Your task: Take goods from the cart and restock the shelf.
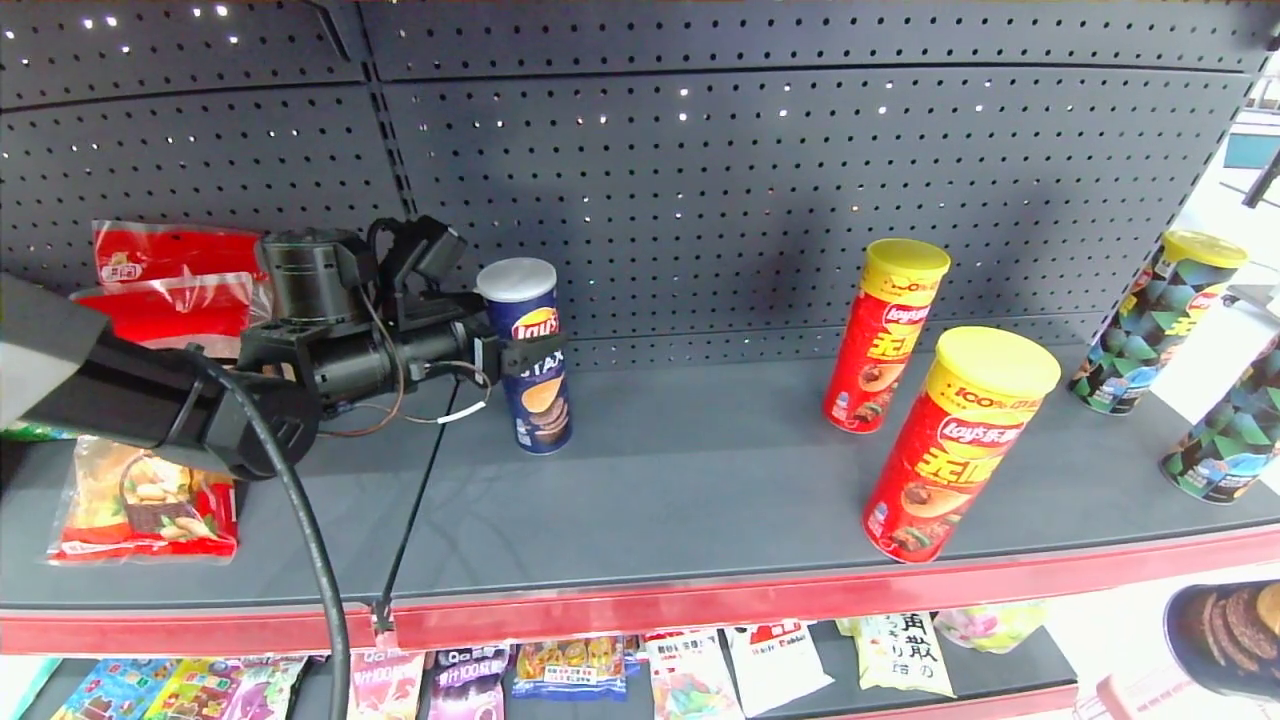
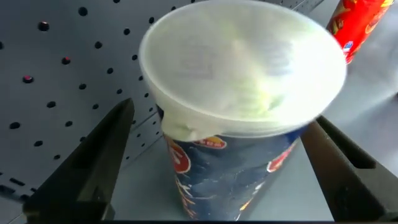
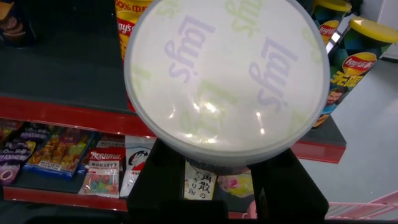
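jaws of left gripper (image 1: 518,356) straddle blue chip can (image 1: 541,402), upright on shelf (image 1: 700,490) near the pegboard; cannot tell if they pinch. right gripper (image 3: 227,183) holds white-lidded can (image 3: 227,81) in front of the shelf edge.

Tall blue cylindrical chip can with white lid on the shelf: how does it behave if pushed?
The blue chip can stands tall on a narrow base, so probably tips easily. Round, so it likely rolls once down.
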Motion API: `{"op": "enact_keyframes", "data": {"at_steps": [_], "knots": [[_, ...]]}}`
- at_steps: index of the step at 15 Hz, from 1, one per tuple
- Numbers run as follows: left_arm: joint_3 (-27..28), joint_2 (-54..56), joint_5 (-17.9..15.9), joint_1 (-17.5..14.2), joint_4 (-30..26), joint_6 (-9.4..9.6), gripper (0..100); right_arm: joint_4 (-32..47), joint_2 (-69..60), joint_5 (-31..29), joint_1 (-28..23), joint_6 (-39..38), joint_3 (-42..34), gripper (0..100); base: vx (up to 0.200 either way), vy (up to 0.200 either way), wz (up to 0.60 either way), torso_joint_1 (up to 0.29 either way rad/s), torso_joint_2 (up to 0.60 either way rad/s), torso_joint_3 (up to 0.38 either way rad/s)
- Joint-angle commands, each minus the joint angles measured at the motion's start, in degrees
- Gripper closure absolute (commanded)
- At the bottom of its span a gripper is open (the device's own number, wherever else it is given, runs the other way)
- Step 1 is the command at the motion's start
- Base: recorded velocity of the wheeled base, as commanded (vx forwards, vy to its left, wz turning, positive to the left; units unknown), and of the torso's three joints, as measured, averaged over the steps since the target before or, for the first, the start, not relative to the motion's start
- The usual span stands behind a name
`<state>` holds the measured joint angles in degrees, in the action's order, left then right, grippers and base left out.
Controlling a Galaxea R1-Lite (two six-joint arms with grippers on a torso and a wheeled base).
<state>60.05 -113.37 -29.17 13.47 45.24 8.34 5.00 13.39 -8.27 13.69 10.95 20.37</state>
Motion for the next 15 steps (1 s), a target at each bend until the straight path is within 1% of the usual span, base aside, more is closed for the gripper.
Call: {"op": "enact_keyframes", "data": {"at_steps": [1, 4, 8, 9, 12, 13, 15], "knots": [[0.9, -0.9, 0.0, 0.2, 0.0, 0.01, 0, 0.0, 0.1, 0.0, 0.0, 0.0, 0.2, 100, 0.0, 0.0, 0.0, 0.0, 0.0, 0.0], [1.9, -1.5, 0.1, 0.7, 0.0, -0.16, 0, 0.0, 0.1, -0.1, 0.0, 0.0, 0.2, 100, 0.0, 0.0, 0.0, 0.0, 0.0, 0.0], [3.8, -2.9, 1.1, 1.0, 0.1, -0.25, 0, 0.0, 0.1, -0.1, 0.0, 0.0, 0.1, 100, 0.0, 0.0, 0.0, 0.0, 0.0, 0.0], [4.2, -3.3, 1.1, 1.1, 0.5, -0.34, 100, 0.0, 0.1, -0.1, 0.0, 0.0, 0.2, 100, 0.0, 0.0, 0.0, 0.0, 0.0, 0.0], [3.5, -3.3, 0.8, 2.0, 0.5, -0.96, 100, 0.0, 0.2, -0.1, 0.0, 0.0, 0.2, 100, 0.0, 0.0, 0.0, 0.0, 0.0, 0.0], [3.4, -3.2, 0.6, 2.0, 0.5, -1.48, 100, 0.0, 0.3, -0.1, 0.0, 0.0, 0.2, 100, 0.0, 0.0, 0.0, 0.0, 0.0, 0.0], [3.3, -1.9, -0.5, 1.7, 0.5, -3.42, 100, 0.0, 0.3, -0.1, 0.0, 0.0, 0.1, 100, 0.0, 0.0, 0.0, 0.0, 0.0, 0.0]]}}
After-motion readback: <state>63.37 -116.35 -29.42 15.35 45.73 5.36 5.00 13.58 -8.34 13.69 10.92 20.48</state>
